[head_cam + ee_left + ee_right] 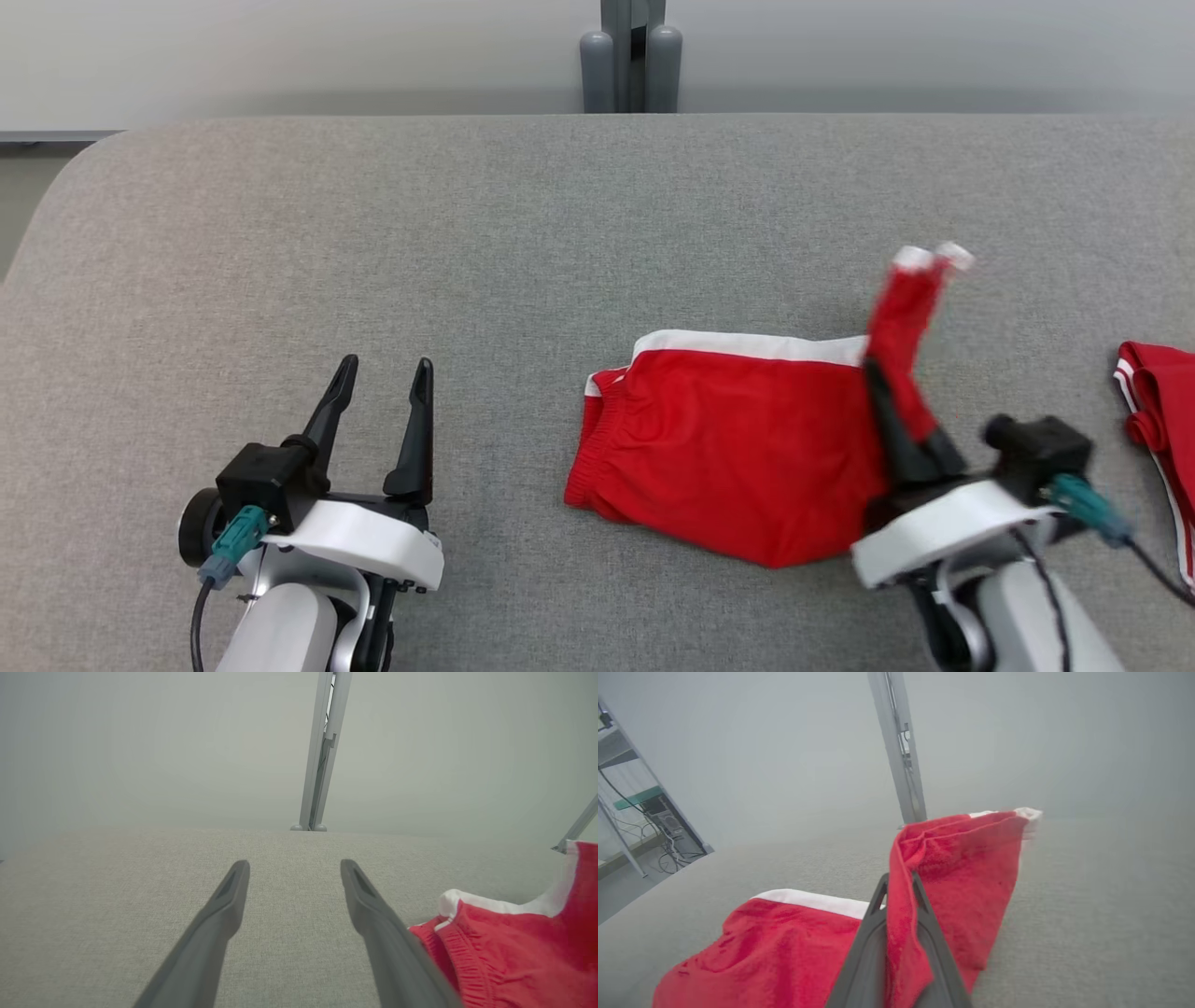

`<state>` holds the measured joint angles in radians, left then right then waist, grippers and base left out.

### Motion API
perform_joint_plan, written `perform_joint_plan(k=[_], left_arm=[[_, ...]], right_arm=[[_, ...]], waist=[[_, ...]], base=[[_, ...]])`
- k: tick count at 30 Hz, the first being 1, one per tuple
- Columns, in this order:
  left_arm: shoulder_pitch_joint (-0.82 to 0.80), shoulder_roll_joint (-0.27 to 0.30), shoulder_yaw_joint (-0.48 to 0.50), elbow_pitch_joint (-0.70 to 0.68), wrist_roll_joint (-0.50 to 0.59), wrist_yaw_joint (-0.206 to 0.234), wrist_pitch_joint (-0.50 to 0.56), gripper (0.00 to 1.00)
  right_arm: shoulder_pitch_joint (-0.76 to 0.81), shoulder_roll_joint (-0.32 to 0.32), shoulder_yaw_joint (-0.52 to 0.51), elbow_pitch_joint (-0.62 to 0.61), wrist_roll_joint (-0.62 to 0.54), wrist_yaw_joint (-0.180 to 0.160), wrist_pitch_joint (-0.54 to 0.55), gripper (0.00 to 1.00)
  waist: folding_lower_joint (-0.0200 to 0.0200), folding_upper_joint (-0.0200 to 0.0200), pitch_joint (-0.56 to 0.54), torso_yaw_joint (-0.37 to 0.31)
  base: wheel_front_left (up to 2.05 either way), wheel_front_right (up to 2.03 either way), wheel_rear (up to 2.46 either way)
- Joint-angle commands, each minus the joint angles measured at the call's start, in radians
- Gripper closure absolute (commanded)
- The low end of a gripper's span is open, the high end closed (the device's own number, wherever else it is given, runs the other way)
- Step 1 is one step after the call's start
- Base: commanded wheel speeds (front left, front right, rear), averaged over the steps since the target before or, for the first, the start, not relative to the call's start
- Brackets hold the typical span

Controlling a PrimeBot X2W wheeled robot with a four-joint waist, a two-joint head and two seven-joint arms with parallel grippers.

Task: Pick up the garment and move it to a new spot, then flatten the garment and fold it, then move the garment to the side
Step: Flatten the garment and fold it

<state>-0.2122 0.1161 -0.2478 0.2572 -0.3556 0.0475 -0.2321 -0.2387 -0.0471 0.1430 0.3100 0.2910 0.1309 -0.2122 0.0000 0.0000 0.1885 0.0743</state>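
Note:
The garment [738, 439] is a pair of red shorts with white trim, lying on the grey table [523, 243] right of centre. My right gripper [882, 392] is shut on the garment's right edge and holds that part lifted, so a red flap with a white hem [924, 266] stands up above the rest. In the right wrist view the cloth [952, 868] is pinched between the dark fingers [873, 933] and drapes over them. My left gripper [385, 373] stands open over bare table, left of the garment and apart from it. The left wrist view shows the elastic waistband [467, 952] beside my right finger.
A second red garment with white stripes [1162, 420] lies at the table's right edge. A grey post [631, 56] stands behind the table's far edge. The table's corner rounds off at the far left. Shelving with cables [640, 826] stands off the table.

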Motion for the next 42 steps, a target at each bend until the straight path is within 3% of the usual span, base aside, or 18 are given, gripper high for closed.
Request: perform_joint_plan(k=[1, 9, 21, 22, 23, 24, 36, 42], left_arm=[[0.007, 0.005, -0.001, -0.001, -0.004, 0.004, 0.000, 0.00], [-0.013, -0.005, -0.013, 0.012, -0.013, -0.001, -0.006, 0.00], [-0.038, -0.012, -0.027, 0.036, -0.014, -0.007, -0.017, 0.00], [-0.038, -0.013, -0.028, 0.037, -0.014, -0.006, -0.017, 0.00], [-0.039, -0.013, -0.028, 0.038, -0.015, -0.004, -0.018, 0.00], [-0.039, -0.014, -0.027, 0.038, -0.016, -0.002, -0.019, 0.00], [-0.039, -0.015, -0.021, 0.046, -0.024, 0.005, -0.027, 0.00], [-0.019, -0.005, -0.013, 0.046, -0.024, 0.013, -0.027, 0.00]], right_arm=[[-0.011, -0.004, 0.038, -0.015, 0.000, 0.000, 0.013, 1.00], [-0.098, -0.005, 0.330, -0.004, 0.062, 0.000, 0.059, 1.00], [-0.265, -0.004, 0.581, 0.215, 0.175, 0.000, 0.029, 0.98], [-0.271, -0.004, 0.594, 0.227, 0.184, 0.000, 0.025, 0.66], [-0.276, -0.004, 0.608, 0.244, 0.184, 0.000, 0.036, 0.26], [-0.281, -0.004, 0.623, 0.252, 0.185, 0.000, 0.034, 0.00], [-0.271, -0.005, 0.778, 0.219, 0.178, 0.000, 0.016, 0.00], [-0.203, -0.014, 0.554, 0.113, 0.134, 0.000, -0.039, 0.00]], waist=[[0.0000, 0.0000, 0.000, 0.004], [0.0000, 0.0000, 0.016, 0.032], [0.0000, 0.0000, 0.043, 0.072], [0.0000, 0.0000, 0.044, 0.073], [0.0000, 0.0000, 0.045, 0.073], [0.0000, 0.0000, 0.047, 0.072], [0.0000, 0.0000, 0.043, 0.044], [0.0000, 0.0000, 0.013, 0.013]], base=[[0.00, 0.00, 0.00], [0.00, 0.00, 0.00], [0.00, 0.00, 0.00], [0.00, 0.00, 0.00], [0.00, 0.00, 0.00], [0.00, 0.00, 0.00], [0.00, 0.00, 0.00], [0.00, 0.00, 0.00]])
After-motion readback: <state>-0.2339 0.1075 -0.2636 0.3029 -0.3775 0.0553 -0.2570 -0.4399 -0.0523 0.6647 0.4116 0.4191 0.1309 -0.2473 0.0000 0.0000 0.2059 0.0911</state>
